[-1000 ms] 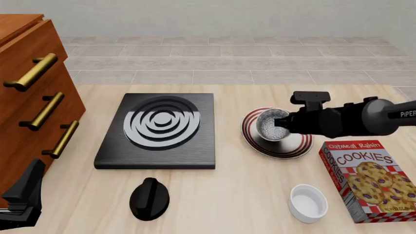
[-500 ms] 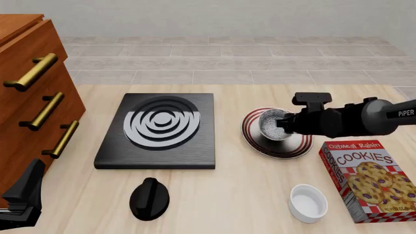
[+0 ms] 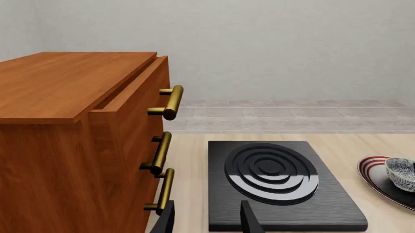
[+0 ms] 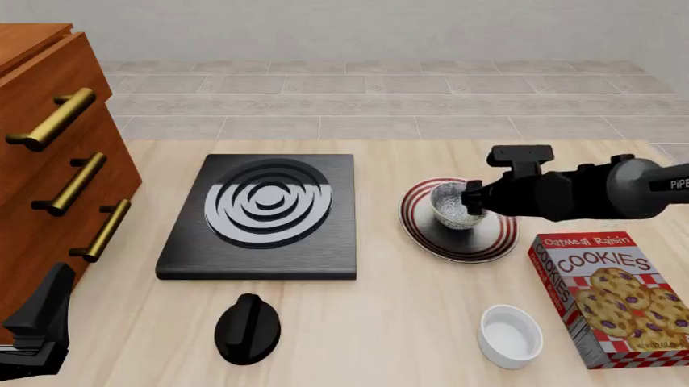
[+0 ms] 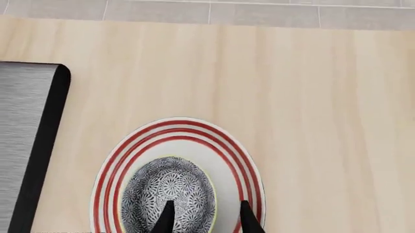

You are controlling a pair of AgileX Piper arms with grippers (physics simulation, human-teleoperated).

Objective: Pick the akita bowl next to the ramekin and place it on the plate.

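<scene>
We see the akita bowl [image 4: 454,205] sitting upright on the plate [image 4: 480,245], which lies on the wooden table [image 4: 377,322] to the right of the black stove slab [image 4: 261,215]. The right gripper [image 4: 473,199] reaches in from the right, its fingers [image 5: 166,218] straddling the bowl's near rim, one inside and one outside; we cannot tell whether they still pinch it. The ramekin [image 4: 511,334] stands nearer the camera beside a cookie box [image 4: 611,297]. The left gripper [image 3: 206,218] rests low by the wooden drawers [image 3: 77,141], fingers apart and holding nothing.
</scene>
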